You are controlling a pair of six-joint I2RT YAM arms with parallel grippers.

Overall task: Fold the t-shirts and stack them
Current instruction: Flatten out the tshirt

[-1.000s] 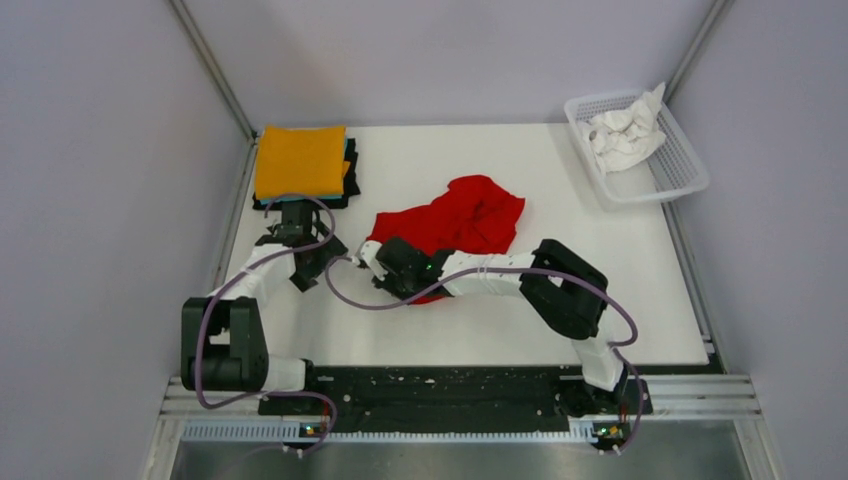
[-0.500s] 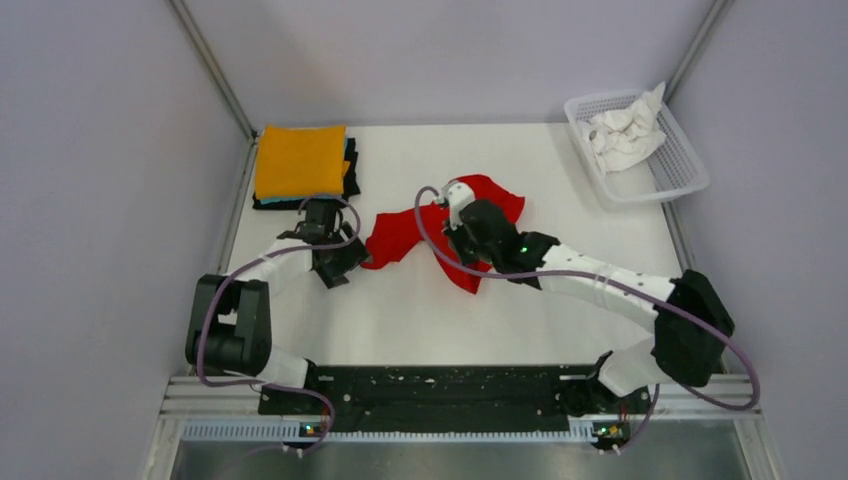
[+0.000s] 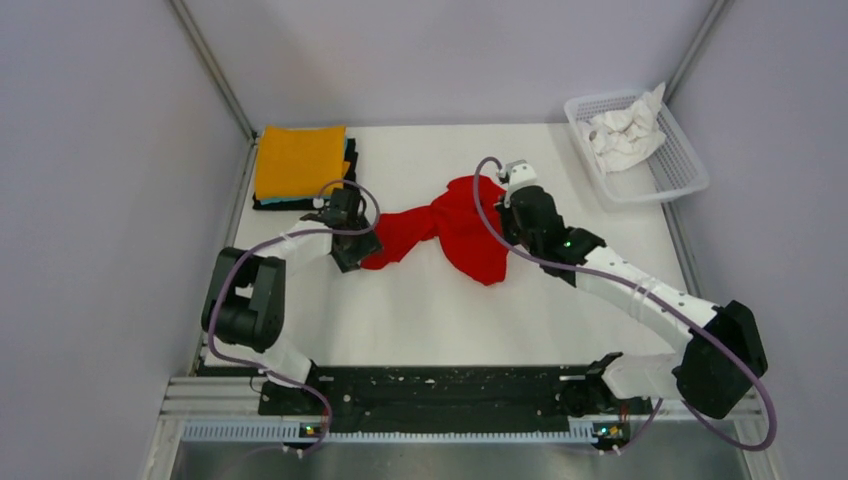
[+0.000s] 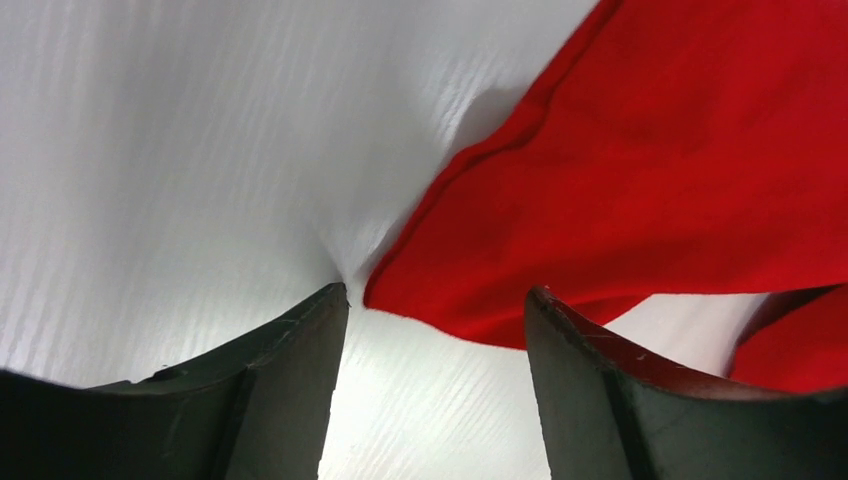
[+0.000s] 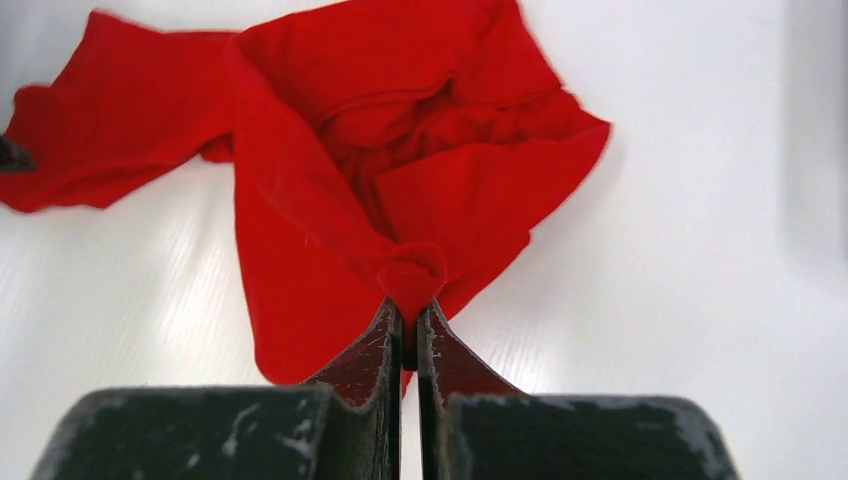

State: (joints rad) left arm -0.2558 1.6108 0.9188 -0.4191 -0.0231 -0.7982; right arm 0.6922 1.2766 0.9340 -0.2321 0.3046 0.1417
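Note:
A bright red t-shirt [image 3: 455,228] lies crumpled mid-table, stretched left to right. My right gripper [image 5: 411,312] is shut on a pinched fold of the red t-shirt [image 5: 340,190] and holds it lifted above the table. My left gripper [image 4: 437,305] is open, low over the table at the shirt's left corner [image 4: 640,180]; the cloth edge lies between the fingertips, not clamped. In the top view the left gripper [image 3: 352,245] is at the shirt's left tip and the right gripper [image 3: 520,215] at its right part. A folded stack with an orange t-shirt [image 3: 300,160] on top sits at the back left.
A white mesh basket [image 3: 680,170] at the back right holds a crumpled white t-shirt [image 3: 625,130]. Teal and black folded shirts show under the orange one [image 3: 350,175]. Grey walls close in left, right and behind.
My right gripper has carried its fold of the red shirt rightward and back, stretching the cloth. My left gripper has moved right to the shirt's left corner.

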